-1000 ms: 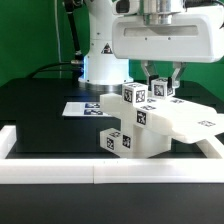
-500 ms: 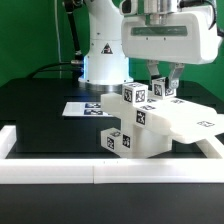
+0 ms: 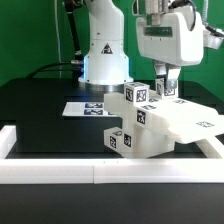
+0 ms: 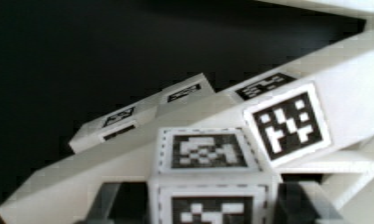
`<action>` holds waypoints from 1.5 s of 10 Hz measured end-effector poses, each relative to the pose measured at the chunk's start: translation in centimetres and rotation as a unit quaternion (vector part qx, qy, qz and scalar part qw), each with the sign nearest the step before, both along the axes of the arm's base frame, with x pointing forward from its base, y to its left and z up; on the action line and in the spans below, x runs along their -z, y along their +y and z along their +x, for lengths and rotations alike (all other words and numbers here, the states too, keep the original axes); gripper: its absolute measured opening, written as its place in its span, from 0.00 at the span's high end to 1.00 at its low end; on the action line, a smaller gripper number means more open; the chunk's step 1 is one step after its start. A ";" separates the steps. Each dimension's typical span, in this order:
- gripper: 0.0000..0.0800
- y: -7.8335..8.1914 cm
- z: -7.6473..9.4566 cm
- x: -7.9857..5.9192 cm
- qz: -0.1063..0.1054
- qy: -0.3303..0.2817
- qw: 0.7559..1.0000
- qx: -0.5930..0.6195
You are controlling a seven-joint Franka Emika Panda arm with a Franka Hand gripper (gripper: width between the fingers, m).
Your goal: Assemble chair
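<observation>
The tool [image 3: 165, 78] stands upright above the chair [image 3: 150, 125], its fingers closed on a square post [image 3: 164, 88] with tags, long axis vertical; the matte-white, boxy chair rests on the black worktop [image 3: 40, 110], near the front rail [image 3: 60, 172]; the marker board [image 3: 85, 107] lies behind it.

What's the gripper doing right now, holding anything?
Gripper: closed on the small matte-white square post with black-and-white tags, at the top of the partly built white chair.
</observation>
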State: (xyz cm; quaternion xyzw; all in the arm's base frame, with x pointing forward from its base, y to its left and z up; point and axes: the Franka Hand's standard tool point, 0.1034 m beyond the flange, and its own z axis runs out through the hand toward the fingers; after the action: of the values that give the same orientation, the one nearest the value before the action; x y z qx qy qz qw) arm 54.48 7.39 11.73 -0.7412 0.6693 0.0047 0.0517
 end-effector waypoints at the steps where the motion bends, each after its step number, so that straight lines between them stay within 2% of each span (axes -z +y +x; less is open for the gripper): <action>1: 0.64 0.0 0.0 0.0 0.002 0.000 1.000 0.007; 3: 0.64 0.3 0.0 0.0 0.012 0.006 0.997 0.080; 5: 0.64 0.4 0.0 0.0 0.011 0.006 0.998 0.063; 7: 0.24 0.4 -0.1 0.0 0.010 0.005 0.999 0.040; 8: 0.20 0.4 -0.1 0.0 0.006 0.001 1.000 -0.012; 11: 0.19 0.3 0.0 0.0 -0.004 -0.013 0.987 -0.163; 15: 0.19 0.3 0.0 0.0 -0.014 -0.028 0.942 -0.333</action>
State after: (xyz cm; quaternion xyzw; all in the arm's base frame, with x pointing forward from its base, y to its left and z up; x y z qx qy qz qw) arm 54.44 7.67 11.75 -0.9221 0.3828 -0.0089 0.0556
